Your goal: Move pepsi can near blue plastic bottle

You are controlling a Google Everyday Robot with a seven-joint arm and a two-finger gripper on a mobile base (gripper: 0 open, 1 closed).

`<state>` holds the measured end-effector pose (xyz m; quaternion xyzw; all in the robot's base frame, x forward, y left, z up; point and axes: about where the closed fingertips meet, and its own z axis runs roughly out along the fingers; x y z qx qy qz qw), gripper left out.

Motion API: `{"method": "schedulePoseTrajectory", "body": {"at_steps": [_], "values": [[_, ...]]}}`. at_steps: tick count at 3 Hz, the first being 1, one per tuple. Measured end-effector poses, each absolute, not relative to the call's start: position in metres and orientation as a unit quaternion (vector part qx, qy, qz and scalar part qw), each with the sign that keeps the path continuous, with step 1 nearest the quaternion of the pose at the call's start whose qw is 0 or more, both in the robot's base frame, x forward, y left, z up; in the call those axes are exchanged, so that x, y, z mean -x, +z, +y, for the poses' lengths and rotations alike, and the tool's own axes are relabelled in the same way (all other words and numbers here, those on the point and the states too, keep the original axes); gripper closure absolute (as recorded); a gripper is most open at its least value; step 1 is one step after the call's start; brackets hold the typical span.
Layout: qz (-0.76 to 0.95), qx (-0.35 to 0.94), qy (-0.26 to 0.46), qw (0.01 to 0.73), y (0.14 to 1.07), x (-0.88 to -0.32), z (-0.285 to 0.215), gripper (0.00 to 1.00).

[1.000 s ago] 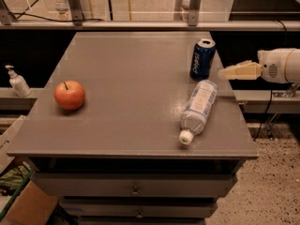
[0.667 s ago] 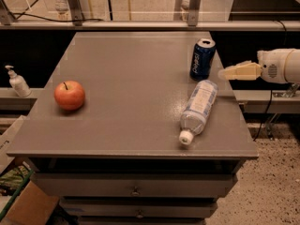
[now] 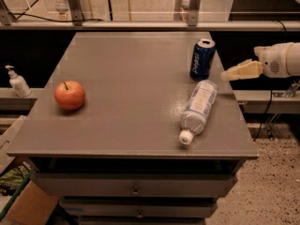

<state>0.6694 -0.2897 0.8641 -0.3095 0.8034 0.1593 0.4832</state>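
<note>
The pepsi can (image 3: 202, 59), dark blue with a silver top, stands upright on the grey table (image 3: 131, 78) at the right rear. The blue plastic bottle (image 3: 198, 109), clear with a white cap and pale label, lies on its side just in front of the can, cap toward the front edge. My gripper (image 3: 229, 75) reaches in from the right at the table's right edge, a short way right of the can and apart from it, holding nothing.
A red apple (image 3: 69, 95) sits on the table's left side. A white pump dispenser bottle (image 3: 18, 81) stands on a ledge left of the table. A cardboard box (image 3: 28, 205) is on the floor at the lower left. Drawers front the table.
</note>
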Motion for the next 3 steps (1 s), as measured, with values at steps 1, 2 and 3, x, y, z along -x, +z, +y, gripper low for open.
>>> {"method": "schedulePoseTrajectory", "body": {"at_steps": [1,2,3], "values": [[0.789,0.324,0.146,0.501,0.890,-0.671,-0.317,0.00],[0.767,0.322,0.140,0.537,0.931,-0.671,-0.345,0.00],[0.767,0.322,0.140,0.537,0.931,-0.671,-0.345,0.00]]}}
